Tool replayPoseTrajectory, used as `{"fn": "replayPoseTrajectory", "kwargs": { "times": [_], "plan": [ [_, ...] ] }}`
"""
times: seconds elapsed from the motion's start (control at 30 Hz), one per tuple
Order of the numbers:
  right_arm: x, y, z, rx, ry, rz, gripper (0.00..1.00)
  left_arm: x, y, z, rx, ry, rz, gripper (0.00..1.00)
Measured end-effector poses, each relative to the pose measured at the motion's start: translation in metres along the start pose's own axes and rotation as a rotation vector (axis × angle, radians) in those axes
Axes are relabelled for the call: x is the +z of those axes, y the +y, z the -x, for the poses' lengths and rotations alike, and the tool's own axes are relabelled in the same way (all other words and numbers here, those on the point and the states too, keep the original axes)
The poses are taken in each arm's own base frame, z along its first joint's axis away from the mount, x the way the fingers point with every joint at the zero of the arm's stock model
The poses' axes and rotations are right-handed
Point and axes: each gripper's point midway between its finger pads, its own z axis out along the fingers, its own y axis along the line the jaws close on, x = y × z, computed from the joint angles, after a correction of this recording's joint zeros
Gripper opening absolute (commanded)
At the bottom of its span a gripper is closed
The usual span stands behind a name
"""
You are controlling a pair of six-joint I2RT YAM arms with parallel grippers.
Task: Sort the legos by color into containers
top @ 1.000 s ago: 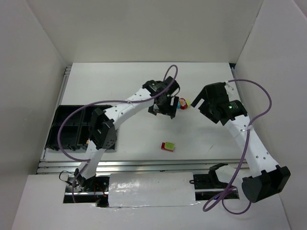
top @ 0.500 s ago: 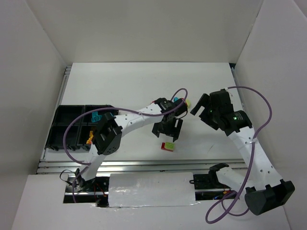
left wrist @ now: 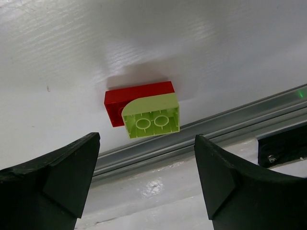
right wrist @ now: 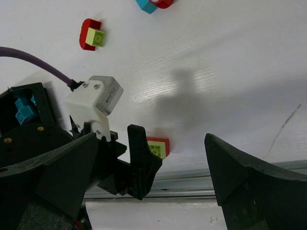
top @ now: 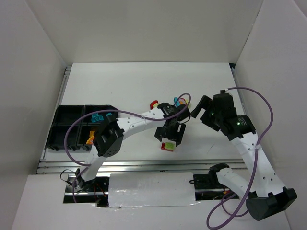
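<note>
A red brick with a lime green piece on it [top: 168, 145] lies near the table's front rail; it also shows in the left wrist view [left wrist: 144, 110] and the right wrist view [right wrist: 157, 146]. My left gripper [top: 169, 138] hovers just above and behind it, open and empty, with the brick between and ahead of its fingers [left wrist: 53, 177]. My right gripper [top: 197, 110] is open and empty, further right and back. A red and green brick [top: 154, 103] and a cyan, red and yellow cluster [top: 181, 101] lie behind the left gripper. The black tray [top: 64, 125] sits at the left.
The tray holds cyan bricks [top: 98, 116] in one compartment and orange and red bricks [top: 90, 139] in another. Metal rails [top: 144, 165] run along the table's front edge, close to the brick. White walls enclose the table on three sides.
My left gripper has moved from the brick cluster at the back toward the front, down over the red and green brick. My right gripper has shifted slightly forward.
</note>
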Motion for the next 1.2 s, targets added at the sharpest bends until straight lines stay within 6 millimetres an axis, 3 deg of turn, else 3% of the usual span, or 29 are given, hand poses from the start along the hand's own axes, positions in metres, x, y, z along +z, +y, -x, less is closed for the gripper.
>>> {"fn": "replayPoseTrajectory", "kwargs": {
  "times": [0.2,0.43,0.57,0.67,0.7,0.8,0.83,0.93,1.03,1.1,1.2],
  "plan": [
    [-0.003,0.0,-0.001,-0.014,-0.002,0.01,1.0,0.019,0.007,-0.012,-0.009,0.03,0.025,0.83],
    [-0.007,0.003,-0.001,-0.018,-0.002,0.032,1.0,0.03,0.0,-0.009,-0.012,0.027,-0.001,0.73],
    [-0.009,0.003,-0.001,-0.023,-0.004,0.04,1.0,0.033,-0.001,-0.009,-0.014,0.028,-0.001,0.6],
    [-0.009,0.004,-0.001,-0.024,-0.004,0.043,1.0,0.033,-0.003,-0.008,-0.016,0.03,-0.006,0.4],
    [-0.009,0.004,-0.001,-0.024,-0.005,0.044,1.0,0.033,-0.004,-0.007,-0.016,0.03,-0.007,0.28],
    [-0.008,0.002,-0.002,-0.023,-0.01,0.043,1.0,0.033,-0.005,-0.007,-0.017,0.034,-0.004,0.06],
    [-0.007,0.001,-0.002,-0.022,-0.011,0.042,1.0,0.033,-0.004,-0.007,-0.017,0.033,0.0,0.02],
    [-0.004,0.0,-0.003,-0.02,-0.013,0.042,1.0,0.032,0.002,-0.003,-0.019,0.021,0.025,0.0],
    [-0.003,0.004,-0.002,-0.016,-0.016,0.059,1.0,0.027,0.009,0.006,-0.019,-0.002,0.007,0.0],
    [-0.002,0.007,-0.001,0.002,-0.016,0.073,1.0,0.013,0.02,0.012,-0.038,-0.021,-0.041,0.0],
    [0.001,0.011,0.003,0.053,-0.012,0.084,1.0,-0.03,0.047,0.036,-0.102,-0.085,-0.161,0.0]
  ]
}}
